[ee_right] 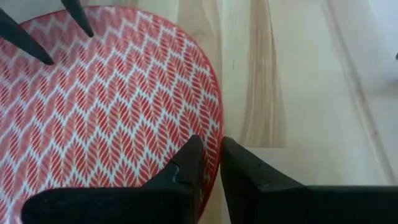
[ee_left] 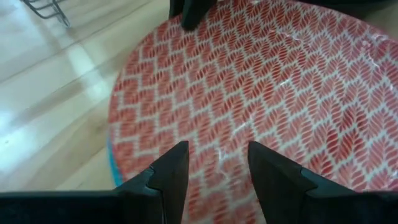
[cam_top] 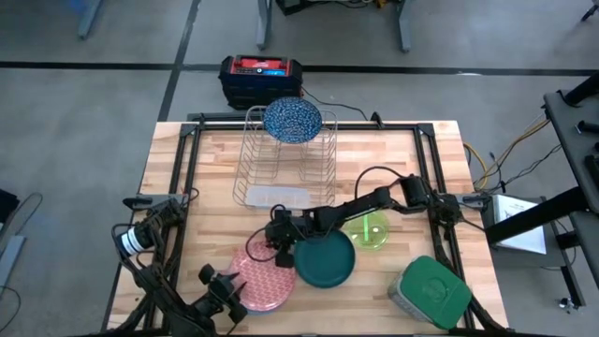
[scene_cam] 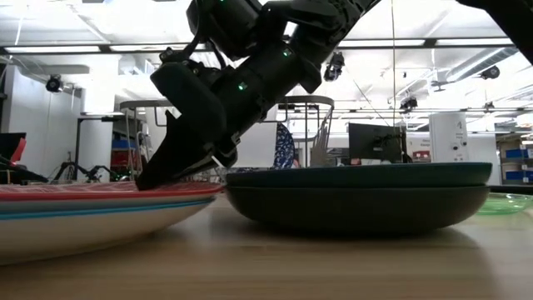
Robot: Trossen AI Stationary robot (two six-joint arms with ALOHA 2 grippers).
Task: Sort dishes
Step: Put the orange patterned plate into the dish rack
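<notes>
Fingers of the right gripper (ee_right: 210,163) straddle the rim of the red-patterned plate (cam_top: 261,278), one inside the edge and one outside, narrowly apart and seemingly not yet pinched onto it. The step in hand looks like picking this plate up for sorting; the next move calls for closing on the rim and lifting without dragging the plate against the dark green plate (cam_top: 325,259) touching its side. The right arm reaches long and low across the table from beyond the green plate, its wrist tipped steeply down so the fingertips meet the red plate's edge, as the low view shows. The left gripper (ee_left: 217,168) hovers over the opposite part of the same red plate, fingers apart and empty. Beyond the green plate sits the neon-green bowl (cam_top: 370,229); farther back from the red plate, a blue-speckled plate (cam_top: 292,120) stands upright in the wire rack (cam_top: 281,164).
</notes>
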